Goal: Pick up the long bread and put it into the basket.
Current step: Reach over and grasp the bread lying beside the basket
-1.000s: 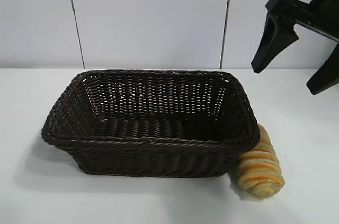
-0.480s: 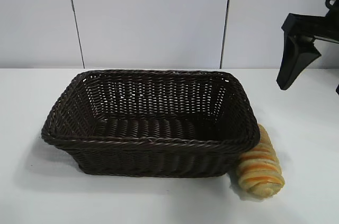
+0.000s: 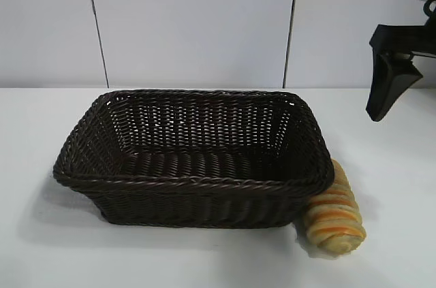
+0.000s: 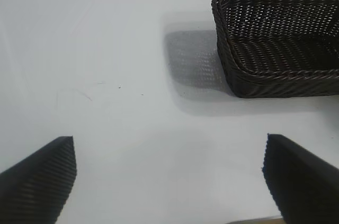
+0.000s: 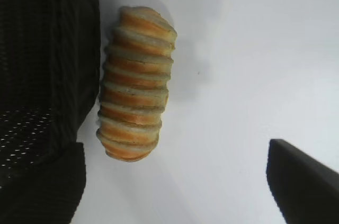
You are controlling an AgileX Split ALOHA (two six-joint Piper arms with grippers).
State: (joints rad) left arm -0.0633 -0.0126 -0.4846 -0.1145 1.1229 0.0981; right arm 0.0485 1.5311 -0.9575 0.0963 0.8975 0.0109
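Against the basket (image 3: 194, 158) wall, the long bread (image 3: 334, 213) is lying on the table (image 3: 395, 186); right gripper (image 5: 175, 181) is hovering above, jaws apart; left gripper (image 4: 169, 176) is waiting wide open

The right gripper (image 3: 409, 107) has shifted rightward, partly leaving the exterior view.

The right gripper (image 3: 409, 107) is matte black plastic, with a thick tapering wedge-shaped finger (image 3: 387, 87) below a black crossbar and a silver-grey metal block above it. The left gripper (image 4: 169, 181) has two black fingers with finely ribbed inner faces.
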